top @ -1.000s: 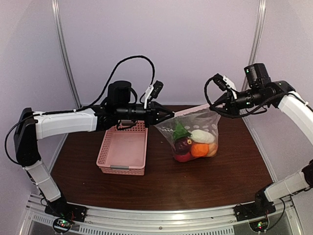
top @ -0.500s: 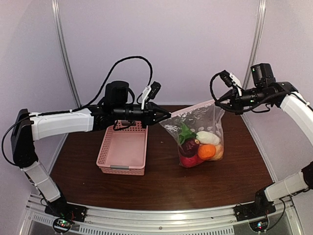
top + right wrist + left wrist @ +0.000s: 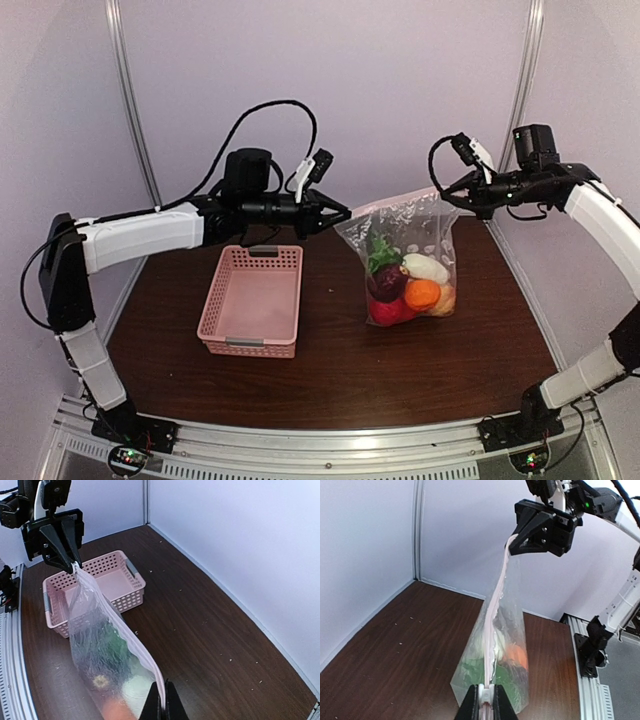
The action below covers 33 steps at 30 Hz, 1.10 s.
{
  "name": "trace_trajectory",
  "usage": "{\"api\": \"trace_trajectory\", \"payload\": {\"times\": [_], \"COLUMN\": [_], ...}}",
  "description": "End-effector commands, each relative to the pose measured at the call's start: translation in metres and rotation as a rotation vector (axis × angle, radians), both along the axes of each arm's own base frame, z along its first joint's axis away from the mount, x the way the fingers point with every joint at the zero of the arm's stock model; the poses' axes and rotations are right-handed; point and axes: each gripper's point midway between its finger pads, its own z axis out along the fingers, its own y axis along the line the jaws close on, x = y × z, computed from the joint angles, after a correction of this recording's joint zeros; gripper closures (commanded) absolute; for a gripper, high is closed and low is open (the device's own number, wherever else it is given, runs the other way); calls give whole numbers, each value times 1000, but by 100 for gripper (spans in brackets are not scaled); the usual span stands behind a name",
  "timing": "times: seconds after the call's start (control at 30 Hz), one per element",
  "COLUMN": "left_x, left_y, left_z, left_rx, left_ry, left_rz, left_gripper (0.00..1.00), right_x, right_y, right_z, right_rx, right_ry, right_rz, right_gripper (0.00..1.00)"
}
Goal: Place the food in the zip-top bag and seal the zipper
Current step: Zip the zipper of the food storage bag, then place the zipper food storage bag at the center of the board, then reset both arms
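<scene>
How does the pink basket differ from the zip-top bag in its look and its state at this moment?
The pink basket is stiff, opaque lattice; the zip-top bag is soft clear plastic with white dots. The basket is empty; the bag holds the food. No gripper touches the basket; the left gripper and right gripper pinch the bag's top edge, one at each end. Both are containers.

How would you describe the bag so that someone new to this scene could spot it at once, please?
Look at the dark wooden table, to the right of the pink basket. There the bag hangs by its mouth between the left end effector and the right end effector. It is the only clear thing, white-dotted, with colourful toy food inside.
</scene>
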Motion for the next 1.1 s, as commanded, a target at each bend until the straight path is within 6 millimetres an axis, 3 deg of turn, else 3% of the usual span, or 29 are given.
{"api": "trace_trajectory", "payload": {"times": [0.0,0.1,0.17,0.27,0.3,0.4,0.5,0.53,0.6,0.67,0.7,0.77,0.87,0.93,1.0,1.03,1.07], "left_x": [63,94,103,93,86,58,21,8,-17,-34,-41,-42,-36,-17,7,25,37], "left_y": [-9,-7,-3,-6,-8,-15,-23,-24,-19,-6,3,16,30,41,55,68,80], "left_z": [25,42,54,56,52,23,-23,-41,-73,-90,-93,-75,-30,-1,23,35,47], "left_rx": [-8,24,5,-22,-33,-29,34,65,135,179,196,205,190,195,202,210,211], "left_ry": [-53,-93,-122,-116,-86,27,131,173,241,276,275,209,96,19,-56,-98,-137], "left_rz": [58,91,89,24,-14,-114,-181,-206,-243,-240,-225,-181,-110,14,158,274,372], "left_gripper": [98,98,98,98,97,97,92,87,69,57,54,47,35,30,27,24,20], "right_x": [61,90,99,90,80,41,-1,-12,-35,-57,-69,-92,-90,-65,-28,-9,9], "right_y": [-8,-17,-20,-18,-16,-8,-6,-8,-14,-21,-23,-26,-26,-30,-42,-52,-64], "right_z": [34,50,56,49,35,-3,-52,-67,-95,-109,-109,-95,-48,-20,5,16,28], "right_rx": [40,59,61,40,37,1,-76,-103,-164,-214,-227,-229,-175,-108,-12,39,86], "right_ry": [-126,-143,-164,-206,-192,-176,-139,-122,-80,-29,-6,27,19,6,-23,-34,-55], "right_rz": [-80,-96,-84,-40,-15,67,125,136,167,201,221,252,196,61,-133,-247,-354], "right_gripper": [100,100,100,100,100,100,100,93,69,54,49,43,35,33,25,6,1]}}
